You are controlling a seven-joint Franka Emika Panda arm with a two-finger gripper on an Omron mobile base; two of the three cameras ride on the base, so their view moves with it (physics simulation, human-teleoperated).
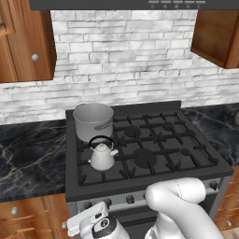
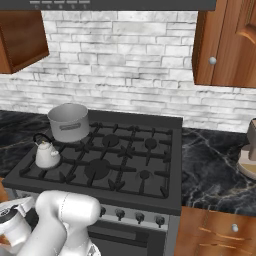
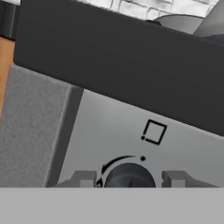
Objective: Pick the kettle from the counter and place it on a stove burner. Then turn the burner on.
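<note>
Black stove knob sits between the half-open hand's fingertips, ungripped.

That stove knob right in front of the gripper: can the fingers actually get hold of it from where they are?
Probably yes. In the hand view the dark knob sits between the two fingers of the gripper, with nothing between them and it.

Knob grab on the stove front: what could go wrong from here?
1. The gripper straddles the knob with gaps visible on both sides of it; turning before the jaws seat would probably slip.
2. Several similar knobs line the stove front panel. The wrong one would leave the kettle cold.
3. The pot stands right behind the kettle, so the wrong burner could heat it.
</note>
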